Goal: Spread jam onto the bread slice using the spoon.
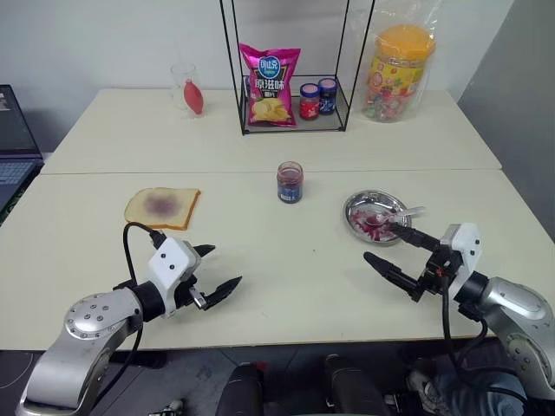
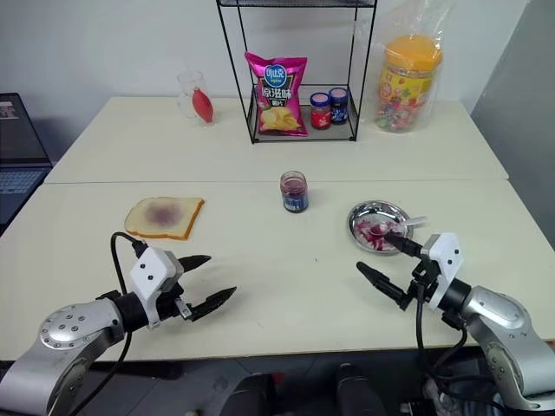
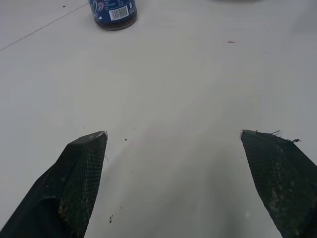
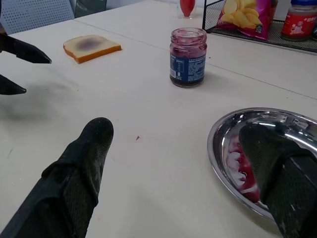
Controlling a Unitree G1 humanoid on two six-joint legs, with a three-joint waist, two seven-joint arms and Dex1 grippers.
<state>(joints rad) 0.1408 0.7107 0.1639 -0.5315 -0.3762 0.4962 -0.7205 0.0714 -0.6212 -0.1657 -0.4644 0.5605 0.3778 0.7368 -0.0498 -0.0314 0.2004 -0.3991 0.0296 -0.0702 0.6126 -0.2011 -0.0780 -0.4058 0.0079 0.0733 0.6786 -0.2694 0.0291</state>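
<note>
Both your grippers, left [image 1: 215, 271] and right [image 1: 392, 249], gape empty; pinch the slim, slippery spoon [image 1: 395, 213] mid-handle.

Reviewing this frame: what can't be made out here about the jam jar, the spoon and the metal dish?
- Jam jar: left wrist view's edge cuts off its upper part; how much jam is left is unclear.
- Spoon: too small in the head views to judge what its bowl carries.
- Metal dish: in the right wrist view, one finger of the right gripper covers part of its inside.
</note>
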